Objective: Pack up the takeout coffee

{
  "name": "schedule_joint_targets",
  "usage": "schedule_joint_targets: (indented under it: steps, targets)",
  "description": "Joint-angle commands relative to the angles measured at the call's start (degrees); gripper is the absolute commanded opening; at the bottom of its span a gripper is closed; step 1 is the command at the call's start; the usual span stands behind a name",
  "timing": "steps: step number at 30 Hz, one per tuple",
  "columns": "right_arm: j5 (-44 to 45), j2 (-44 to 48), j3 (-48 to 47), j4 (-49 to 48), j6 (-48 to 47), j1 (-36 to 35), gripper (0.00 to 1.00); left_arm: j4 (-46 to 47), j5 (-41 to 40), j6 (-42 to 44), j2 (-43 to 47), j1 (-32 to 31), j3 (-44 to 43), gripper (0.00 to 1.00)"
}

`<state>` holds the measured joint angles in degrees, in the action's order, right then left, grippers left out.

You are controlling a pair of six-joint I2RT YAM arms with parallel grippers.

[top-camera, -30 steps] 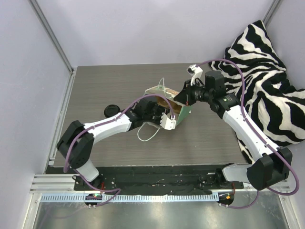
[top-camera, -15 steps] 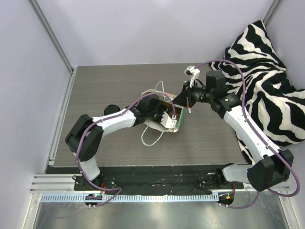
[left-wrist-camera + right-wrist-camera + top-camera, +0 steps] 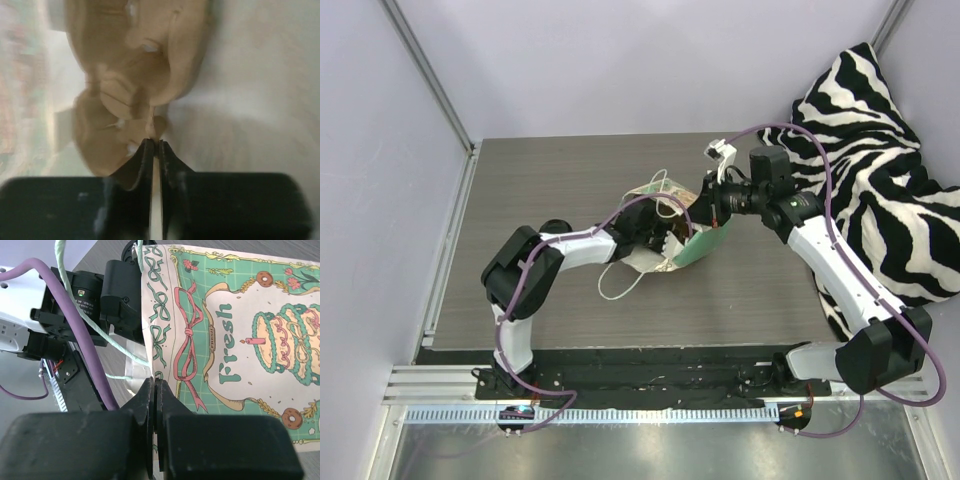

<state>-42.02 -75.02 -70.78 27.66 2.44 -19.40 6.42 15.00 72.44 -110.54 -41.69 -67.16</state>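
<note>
The takeout coffee is not in view in any frame. A mint-green paper bag (image 3: 705,243) lies tipped on the table, its printed side filling the right wrist view (image 3: 240,340). My right gripper (image 3: 705,207) is shut on the bag's rim (image 3: 154,385) and holds the mouth up. My left gripper (image 3: 670,238) reaches inside the bag. In the left wrist view its jaws (image 3: 154,143) stand nearly together, pinching the edge of the brown moulded-pulp carrier (image 3: 135,75).
A zebra-striped cushion (image 3: 880,150) fills the right side beyond the table. A small round black thing (image 3: 556,226) lies by my left arm's elbow. A white string handle (image 3: 620,285) loops over the table in front of the bag.
My left arm has pushed deeper into the bag and its jaws have closed on the carrier's edge. The bag has swung and tipped more to the right. The right gripper kept its hold.
</note>
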Motion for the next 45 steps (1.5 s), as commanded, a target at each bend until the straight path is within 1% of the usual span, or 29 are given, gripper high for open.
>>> schedule_joint_targets:
  steps: [1,6,8,11,14,15,18,23,25,26,28,30,34,38,40,43,45]
  targets:
    - [-4.4,1.5,-4.2,-2.3,0.1,-0.3,0.01,4.6,-1.5,0.0,0.6,0.7,0.2,0.01]
    - [-1.3,1.0,-4.6,-1.9,-1.0,-0.1,0.01,8.0,-1.3,-1.2,4.4,0.8,3.9,0.00]
    - [0.5,0.8,-4.5,-2.0,-1.7,0.1,0.01,8.9,-0.9,-1.2,7.5,0.9,5.6,0.00]
    - [5.4,0.0,-5.1,-1.9,-2.2,0.7,0.01,7.5,0.1,-1.3,12.1,0.8,7.7,0.00]
    - [9.3,-0.2,-5.3,-2.1,-5.4,0.9,0.01,0.4,1.2,-3.4,15.9,0.8,5.9,0.00]
    - [9.7,-0.2,-5.2,-2.5,-6.1,0.8,0.01,-3.9,1.6,-4.1,16.7,0.8,4.1,0.00]
    - [11.3,0.0,-4.6,-3.8,-7.8,0.9,0.01,-8.8,1.8,-6.9,19.6,0.8,1.6,0.00]
    - [15.5,-0.6,-4.8,-5.2,-9.6,0.8,0.01,-13.3,4.1,-8.3,25.7,0.8,1.1,0.00]
    - [16.3,-1.7,-5.9,-5.1,-9.6,0.9,0.01,-15.3,5.3,-8.2,27.4,0.9,0.6,0.00]
    - [17.4,-2.1,-6.2,-5.1,-9.6,0.8,0.01,-17.0,7.2,-8.3,28.5,1.3,0.4,0.00]
    - [18.8,-3.3,-7.3,-4.9,-9.7,0.9,0.01,-17.9,8.2,-9.5,30.7,1.7,-0.8,0.00]
    - [20.6,-4.0,-8.3,-4.5,-10.2,0.9,0.01,-20.5,9.6,-11.5,31.9,2.5,-3.8,0.00]
    - [23.6,-5.5,-9.6,-4.0,-11.7,1.1,0.01,-22.6,10.8,-15.1,33.1,4.1,-9.2,0.00]
    - [25.1,-6.4,-10.4,-3.1,-13.5,1.8,0.01,-23.6,10.0,-15.9,36.0,5.1,-12.0,0.00]
    - [25.5,-6.4,-10.5,-3.0,-13.9,2.3,0.01,-23.6,7.2,-16.2,37.0,5.6,-12.7,0.00]
    - [25.7,-6.5,-10.7,-2.4,-14.1,2.9,0.01,-25.5,3.2,-17.9,36.6,8.4,-17.3,0.00]
    - [25.7,-6.7,-10.9,-2.1,-14.1,2.9,0.01,-25.8,0.9,-18.7,36.1,10.0,-18.4,0.00]
